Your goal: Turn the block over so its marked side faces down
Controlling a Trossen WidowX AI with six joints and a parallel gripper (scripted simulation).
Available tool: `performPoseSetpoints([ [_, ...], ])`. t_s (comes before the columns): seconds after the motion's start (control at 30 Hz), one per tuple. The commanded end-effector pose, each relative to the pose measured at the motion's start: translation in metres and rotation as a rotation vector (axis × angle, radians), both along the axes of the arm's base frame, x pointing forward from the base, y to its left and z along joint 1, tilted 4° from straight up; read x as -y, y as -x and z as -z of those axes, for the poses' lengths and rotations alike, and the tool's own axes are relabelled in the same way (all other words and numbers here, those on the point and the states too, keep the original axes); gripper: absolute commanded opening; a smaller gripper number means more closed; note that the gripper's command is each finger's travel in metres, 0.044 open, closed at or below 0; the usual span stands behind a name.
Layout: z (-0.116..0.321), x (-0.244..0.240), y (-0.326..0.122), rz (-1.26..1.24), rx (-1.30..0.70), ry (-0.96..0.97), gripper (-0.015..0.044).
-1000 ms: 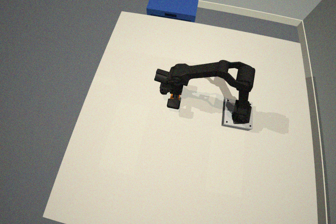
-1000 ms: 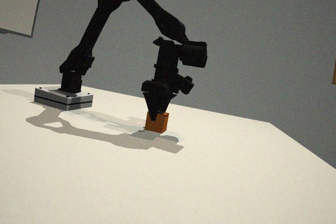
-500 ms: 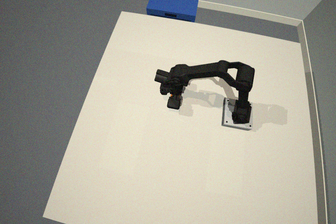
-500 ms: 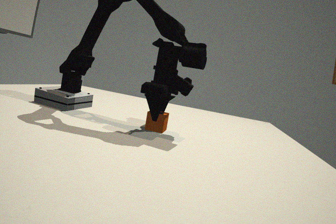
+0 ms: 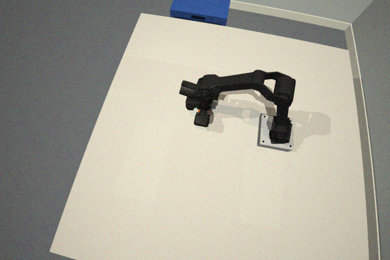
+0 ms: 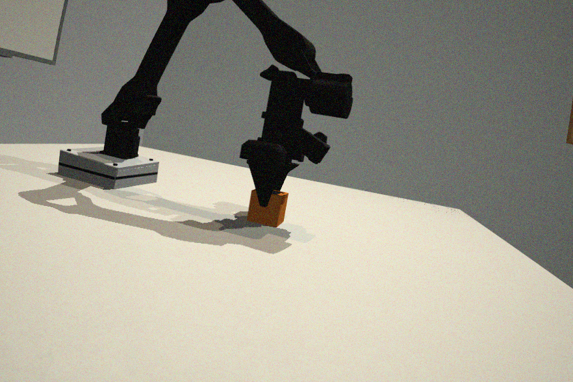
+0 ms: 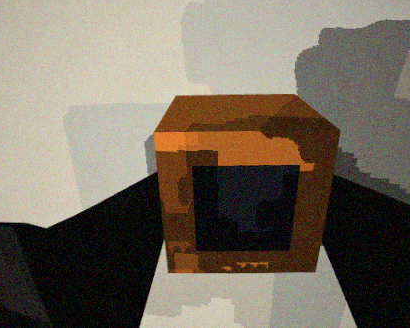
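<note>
The orange block point(image 6: 273, 216) point(image 7: 246, 148) stands on the pale table point(image 5: 157, 194) point(image 6: 347, 312) point(image 7: 31, 58). Its marked side, with a dark square point(image 7: 246, 208), faces up toward the wrist camera. My gripper point(image 6: 268, 201) point(image 7: 239, 181) points down and is shut on the block, with one finger against each of two opposite sides. The near finger covers part of the block in the exterior view, and the far finger is hidden. In the top view the arm and gripper hide nearly all of the block.
The arm's grey base plate point(image 5: 265, 134) point(image 6: 88, 173) is on the table to the right of the block in the top view. A blue box point(image 5: 201, 0) stands beyond the table's back edge. Arm shadows fall around the block.
</note>
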State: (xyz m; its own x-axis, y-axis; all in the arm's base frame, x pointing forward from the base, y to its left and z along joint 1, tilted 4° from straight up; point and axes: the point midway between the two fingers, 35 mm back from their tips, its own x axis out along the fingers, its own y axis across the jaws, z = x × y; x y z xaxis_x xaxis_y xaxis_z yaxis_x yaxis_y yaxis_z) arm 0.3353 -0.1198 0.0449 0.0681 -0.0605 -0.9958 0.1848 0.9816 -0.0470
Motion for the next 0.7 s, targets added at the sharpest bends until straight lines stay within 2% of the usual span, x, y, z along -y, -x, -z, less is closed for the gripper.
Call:
performPoseSetpoints([
  [0.0, -0.010, -0.001, 0.000, -0.001, 0.002, -0.003, 0.0025],
  [0.03, -0.018, -0.001, 0.001, -0.001, 0.002, -0.003, 0.0000],
  [0.27, -0.029, -0.002, 0.001, -0.001, 0.012, -0.002, 0.0000],
  [0.67, -0.023, -0.001, -0.001, -0.004, 0.196, 0.027, 0.0000],
])
